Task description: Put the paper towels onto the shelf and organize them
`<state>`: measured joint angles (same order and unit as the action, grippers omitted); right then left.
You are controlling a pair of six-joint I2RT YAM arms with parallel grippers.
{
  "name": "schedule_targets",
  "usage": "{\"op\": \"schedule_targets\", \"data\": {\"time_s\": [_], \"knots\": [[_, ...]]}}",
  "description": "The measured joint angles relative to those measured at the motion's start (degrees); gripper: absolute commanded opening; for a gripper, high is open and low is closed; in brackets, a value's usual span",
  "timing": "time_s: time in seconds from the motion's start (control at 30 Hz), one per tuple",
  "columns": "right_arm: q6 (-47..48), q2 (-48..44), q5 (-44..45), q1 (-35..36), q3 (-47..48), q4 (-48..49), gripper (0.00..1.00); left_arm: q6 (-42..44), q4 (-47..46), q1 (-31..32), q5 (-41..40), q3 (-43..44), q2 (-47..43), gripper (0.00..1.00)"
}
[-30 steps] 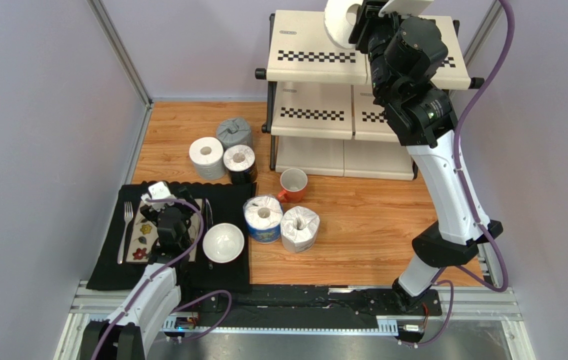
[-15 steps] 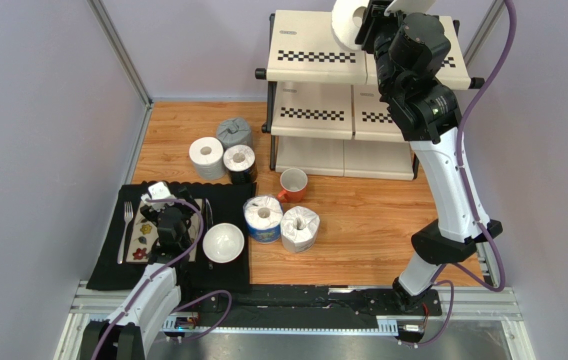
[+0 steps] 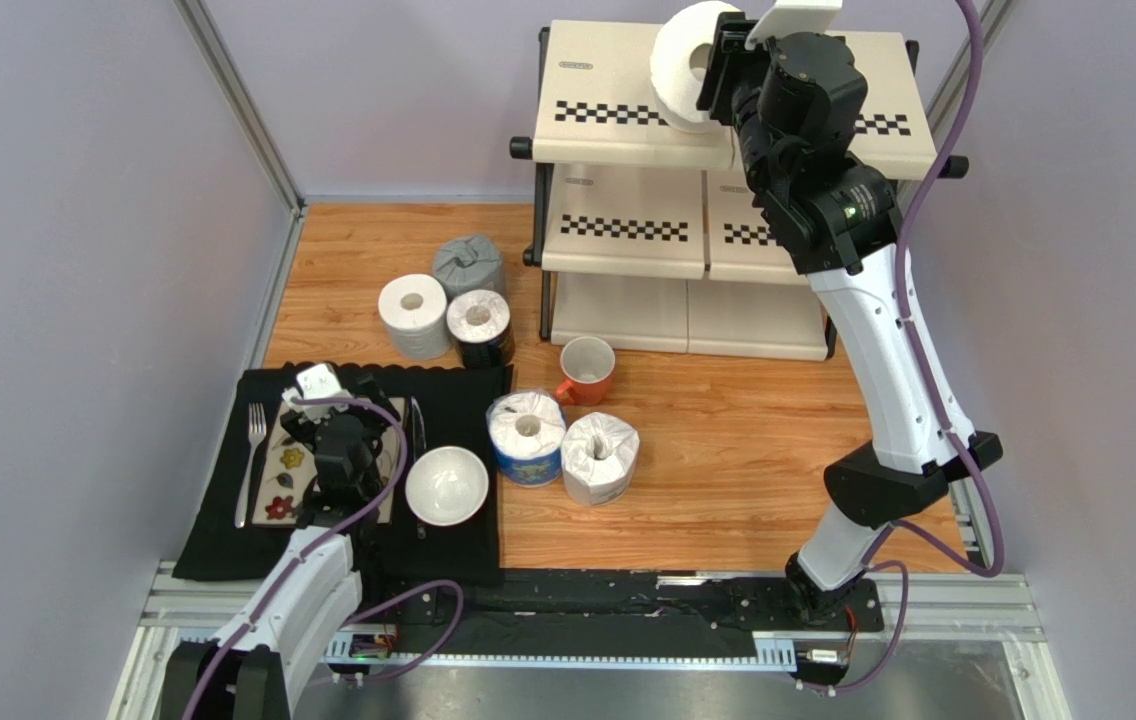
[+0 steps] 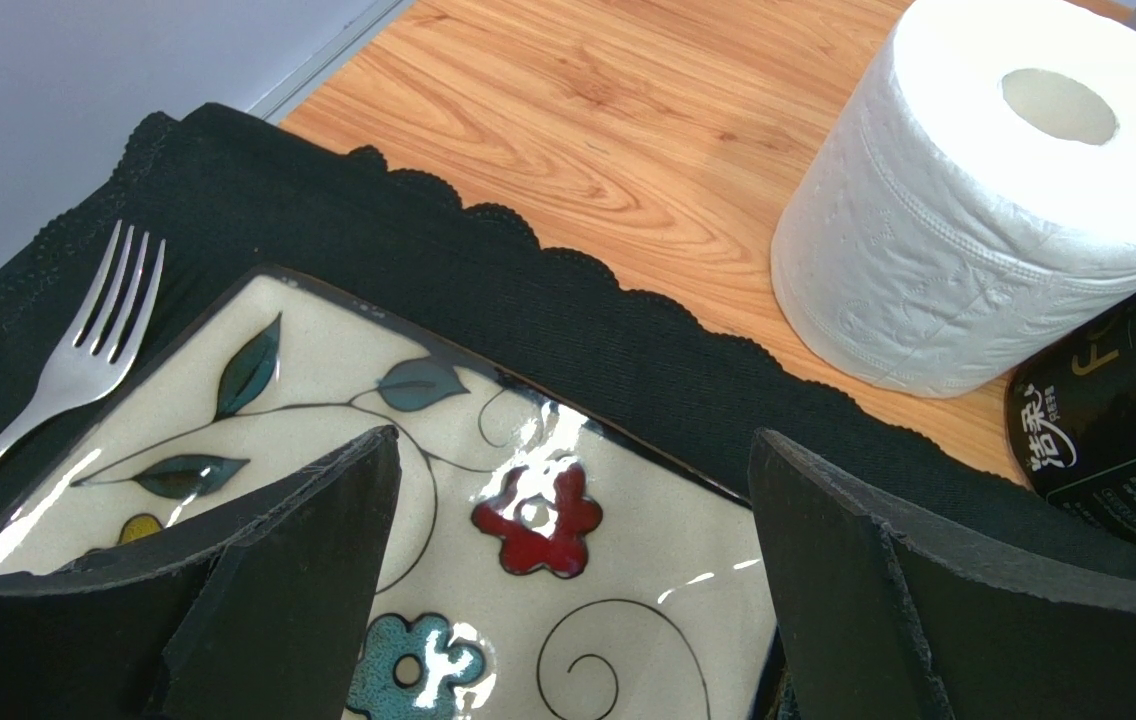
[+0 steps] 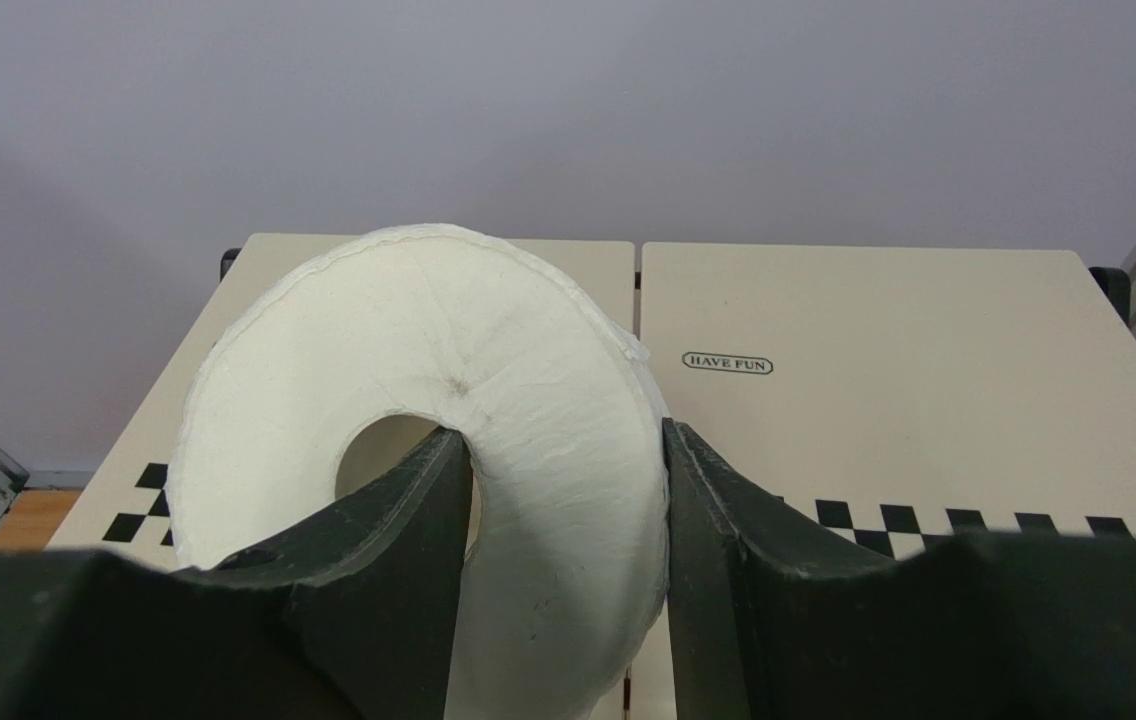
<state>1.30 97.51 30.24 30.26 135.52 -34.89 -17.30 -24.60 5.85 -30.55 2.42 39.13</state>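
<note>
My right gripper (image 3: pixel 720 68) is shut on a plain white paper towel roll (image 3: pixel 688 60), one finger inside its hollow core and one on its outer wall. The roll (image 5: pixel 559 375) hangs on edge above the top tier of the cream shelf (image 3: pixel 619 83), near the seam between its two panels (image 5: pixel 890 315). On the wooden table stand five more rolls: white (image 3: pixel 412 314), grey (image 3: pixel 468 266), black (image 3: pixel 480 326), blue (image 3: pixel 526 437) and clear-white (image 3: pixel 600 456). My left gripper (image 3: pixel 331 443) stands open low over a flowered plate (image 4: pixel 634 600), holding nothing, with the white roll (image 4: pixel 1010 195) and the black roll (image 4: pixel 1130 420) ahead of it.
An orange mug (image 3: pixel 586 368) stands between the shelf and the front rolls. A black mat (image 3: pixel 439 398) carries the plate, a fork (image 3: pixel 254 450) and a white bowl (image 3: pixel 447 483). Grey walls close in both sides.
The right arm has brought the white roll slightly down and forward over the shelf's top tier. The left arm has not moved.
</note>
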Motion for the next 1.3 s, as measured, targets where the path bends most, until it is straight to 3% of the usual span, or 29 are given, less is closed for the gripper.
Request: {"op": "schedule_targets", "data": {"time_s": [0.2,0.37,0.57,0.8,1.3], "knots": [[-1.11,-0.22,-1.4,-0.46,-0.92,0.39,0.19,-0.02,0.04,0.0,-0.04,0.0,0.04,0.94],[-1.99,-0.24,-1.86,-0.85,-1.03,0.42,0.27,-0.04,0.13,0.0,-0.07,0.0,0.26,0.94],[-2.95,-0.55,-2.6,-1.38,-1.55,0.46,0.48,-0.15,0.13,0.0,-0.09,0.0,0.33,0.94],[-4.11,-0.55,-4.26,-2.69,-1.6,0.63,0.63,-0.2,0.15,0.0,-0.22,0.0,0.33,0.94],[-6.32,0.7,-7.91,-5.31,-1.16,2.69,0.65,-0.2,0.15,0.0,-0.24,0.0,1.29,0.94]]}}
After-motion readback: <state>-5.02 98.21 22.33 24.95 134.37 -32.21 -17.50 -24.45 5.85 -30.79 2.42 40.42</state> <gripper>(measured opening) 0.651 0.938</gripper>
